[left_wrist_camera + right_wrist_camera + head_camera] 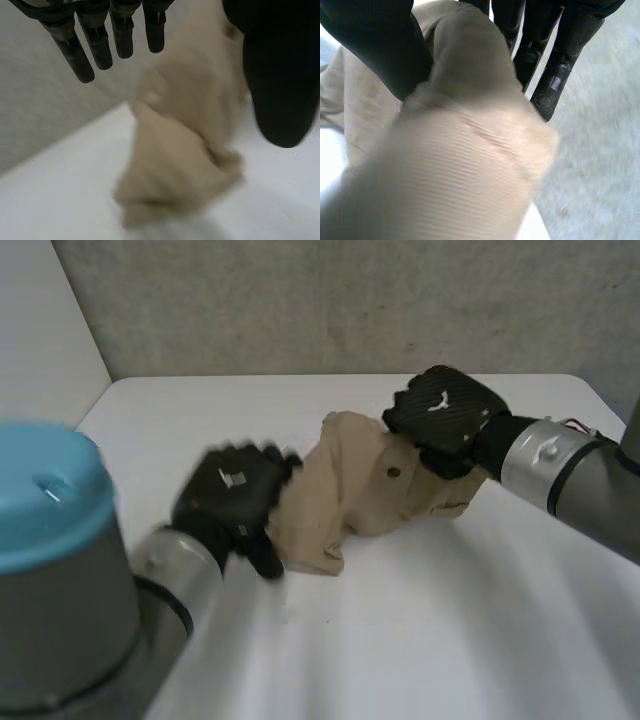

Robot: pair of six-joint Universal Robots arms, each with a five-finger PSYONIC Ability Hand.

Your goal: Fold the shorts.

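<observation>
Tan shorts (370, 490) held up over worktop (450, 640); wrist views: right hand (377, 42) pinched on a fold, left hand (280, 75) straight-fingered, empty.

Right hand (445, 415) covers far edge of shorts (350, 495); left arm's blue cap (45, 490) cut off by edge.

free: near table (430, 640) half (bare white) | obstacle: crumpled shorts (350, 490) held up over mid-table | wall (300, 310) behind

Robotics lab setup, plain white table (420, 640), bare grey wall (300, 300) behind
</observation>
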